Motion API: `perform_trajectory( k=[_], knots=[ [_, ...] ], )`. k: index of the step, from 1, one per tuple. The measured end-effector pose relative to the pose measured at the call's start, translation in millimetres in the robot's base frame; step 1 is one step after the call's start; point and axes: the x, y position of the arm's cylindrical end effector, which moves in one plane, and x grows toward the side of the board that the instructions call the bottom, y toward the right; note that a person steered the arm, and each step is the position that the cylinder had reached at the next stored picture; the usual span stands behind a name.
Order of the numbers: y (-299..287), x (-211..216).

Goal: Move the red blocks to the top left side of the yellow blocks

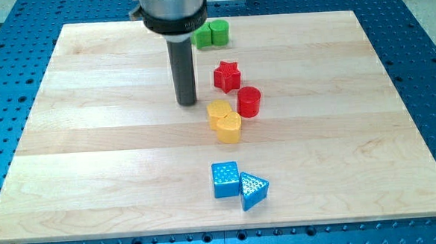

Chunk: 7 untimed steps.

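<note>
My tip (187,103), bare dark rod, holds nothing, mid-board toward top edge. Red star block (227,76), red cylinder block (249,102) lie rightward; yellow blocks (225,121) lower right.

Lab: blue perforated bench (417,67), wooden board (93,158)

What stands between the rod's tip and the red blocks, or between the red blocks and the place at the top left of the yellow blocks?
Nothing visible does. My tip rests on bare board at the view's left of the red star and red cylinder. It stands itself about at the top left of the yellow blocks, where they must go.
</note>
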Motion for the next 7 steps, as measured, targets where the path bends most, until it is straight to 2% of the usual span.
perform_trajectory(
  k=[1,2,3,7],
  knots=[
    [3.4,-54.8],
    [30.1,-72.0],
    [47.9,-60.9],
    [10.4,-29.7]
  ],
)
